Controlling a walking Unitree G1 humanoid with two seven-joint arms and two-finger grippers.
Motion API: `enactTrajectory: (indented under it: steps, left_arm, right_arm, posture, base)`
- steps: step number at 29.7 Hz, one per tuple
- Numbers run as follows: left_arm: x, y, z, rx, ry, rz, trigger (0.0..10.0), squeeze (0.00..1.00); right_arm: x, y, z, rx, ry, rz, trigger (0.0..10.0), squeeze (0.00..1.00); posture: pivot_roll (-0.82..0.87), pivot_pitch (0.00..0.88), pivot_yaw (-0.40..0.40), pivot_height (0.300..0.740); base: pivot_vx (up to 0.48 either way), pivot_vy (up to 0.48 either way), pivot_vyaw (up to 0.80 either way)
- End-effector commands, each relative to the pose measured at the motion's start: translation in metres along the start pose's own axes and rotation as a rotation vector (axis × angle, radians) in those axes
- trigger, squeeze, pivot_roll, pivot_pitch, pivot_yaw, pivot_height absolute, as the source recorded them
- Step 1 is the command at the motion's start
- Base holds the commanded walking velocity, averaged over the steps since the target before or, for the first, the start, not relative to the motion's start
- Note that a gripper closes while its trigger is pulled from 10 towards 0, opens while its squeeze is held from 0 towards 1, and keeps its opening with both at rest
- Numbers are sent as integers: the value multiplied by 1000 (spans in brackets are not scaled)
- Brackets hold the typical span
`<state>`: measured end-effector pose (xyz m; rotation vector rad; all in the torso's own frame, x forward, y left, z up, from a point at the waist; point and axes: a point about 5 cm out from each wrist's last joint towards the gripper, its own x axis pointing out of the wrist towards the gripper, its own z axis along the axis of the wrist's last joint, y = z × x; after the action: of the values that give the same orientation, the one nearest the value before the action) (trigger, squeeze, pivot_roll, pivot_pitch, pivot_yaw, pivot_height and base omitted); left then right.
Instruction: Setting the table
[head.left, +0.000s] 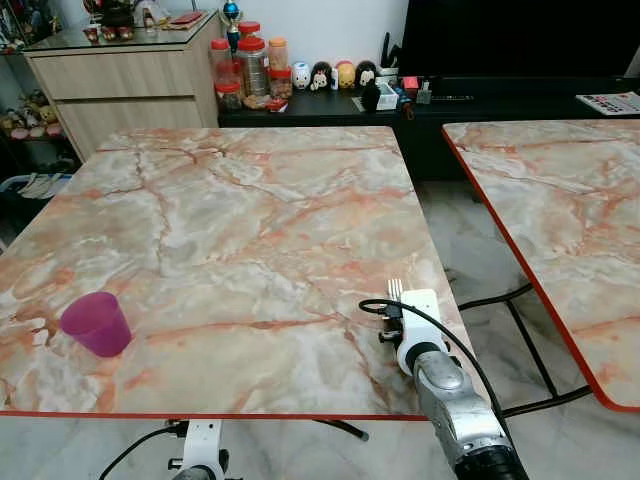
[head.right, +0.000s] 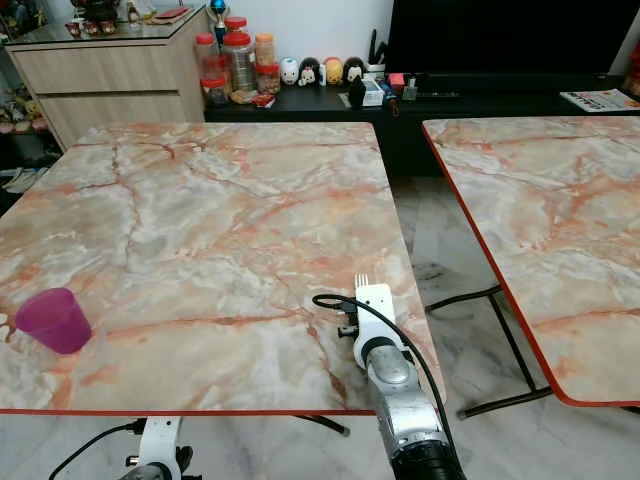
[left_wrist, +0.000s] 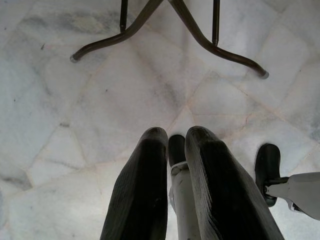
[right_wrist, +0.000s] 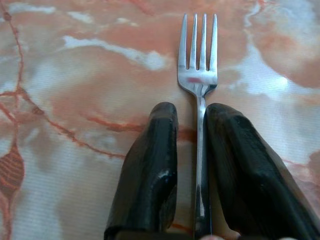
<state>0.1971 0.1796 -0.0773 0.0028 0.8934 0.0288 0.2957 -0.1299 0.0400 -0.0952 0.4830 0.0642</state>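
Marble-look table (head.left: 230, 210) in my head views has a purple cup (head.left: 96, 323) near its front left corner and my right gripper (head.left: 396, 296) over the front right part, my right wrist view shows those fingers (right_wrist: 150, 175) open on either side of a fork (right_wrist: 199, 75) just above the tabletop, and my left wrist view has my left gripper (left_wrist: 176, 137) hanging below the table edge over the tiled floor (left_wrist: 75, 110), fingers nearly together, holding nothing.

1. Head views: bright, even indoor light, sharp; soft sheen on the counter (head.left: 230, 220), no harsh glare.
2. Right wrist view: well lit; fork (right_wrist: 199, 65) crisp, near fingers (right_wrist: 150, 180) slightly soft.
3. Left wrist view: dimmer, greyish floor (left_wrist: 75, 100); fingers soft-focus.
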Motion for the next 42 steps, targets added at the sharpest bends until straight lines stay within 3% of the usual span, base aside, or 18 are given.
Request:
enactTrajectory:
  steps: [1,22,27,28,34,36,42]
  left_arm:
    - [0,2,-1,-2,17,-4,10000,0]
    - [1,2,1,-23,18,1,10000,0]
    - [1,2,2,-22,14,2,10000,0]
    - [1,2,2,-19,14,3,10000,0]
    - [1,2,2,-12,14,3,10000,0]
    - [1,2,2,-12,14,3,10000,0]
    - [1,0,4,-4,6,2,10000,0]
  right_arm:
    - [-2,-14,-23,5,108,-71,0,0]
    - [0,-20,-19,9,86,-106,0,0]
    - [-1,-20,-10,23,11,-111,0,0]
    - [-1,-20,-1,19,-51,-115,10000,0]
    - [-6,-18,34,6,-295,-107,10000,0]
    - [-6,-18,34,6,-295,-107,10000,0]
    - [-13,-13,52,17,-491,-69,10000,0]
  posture:
    - [-84,0,15,740]
    - [-85,0,18,740]
    - [-86,0,19,740]
    - [-88,0,20,740]
    - [-90,0,23,740]
    - [-90,0,23,740]
    - [-90,0,18,740]
  base:
    - [0,0,0]
    - [0,0,0]
    - [0,0,0]
    - [0,0,0]
    - [0,0,0]
    - [0,0,0]
    - [0,0,0]
